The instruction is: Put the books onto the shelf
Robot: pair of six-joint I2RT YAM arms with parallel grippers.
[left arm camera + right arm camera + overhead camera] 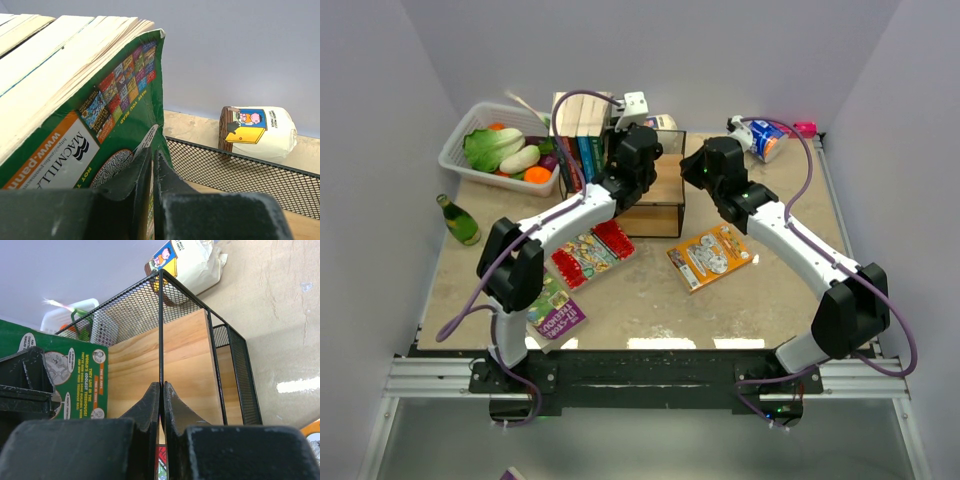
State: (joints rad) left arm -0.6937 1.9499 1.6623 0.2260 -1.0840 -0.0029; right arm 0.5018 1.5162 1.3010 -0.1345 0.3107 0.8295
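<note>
You've got a matched pair here: the left arm [555, 218] and the right arm [790, 235] are both glossy white tubular links broken up by chunky matte-black joint housings [850, 310], and each trails a thin purple cable [807, 160] that loops loose off the wrist end. On your wrist cameras, the left gripper [153, 154] and the right gripper [161, 387] show the same blunt black plastic fingers, wedge-shaped with a grainy, slightly scuffed surface. Both bases share a black mounting plate [640, 370] fixed to a silver slotted aluminium rail [430, 378].
</note>
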